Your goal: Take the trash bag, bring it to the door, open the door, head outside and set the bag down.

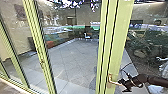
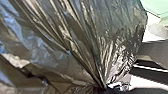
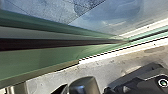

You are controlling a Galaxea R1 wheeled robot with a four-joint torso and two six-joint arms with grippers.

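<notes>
Up close at the left wrist: trash bag point(image 2: 72, 37), shiny and bunched.
Most likely gripped by the gathered neck point(image 2: 103, 81) in the left pincer point(image 2: 104, 88). Thin, soft and a bit slippery by the look, so likely to flop, swing and maybe rip on a sharp edge; heavy or light, hard to say. Best to take hold right at the tight neck, never by one loose fold. Farther out, right pincer point(image 1: 123, 85) beside the door handle point(image 1: 110, 79), with no way to tell if clenched or let go. Next, green door frame point(image 1: 120, 32); beyond, wide tiled floor point(image 1: 67, 58).
</notes>
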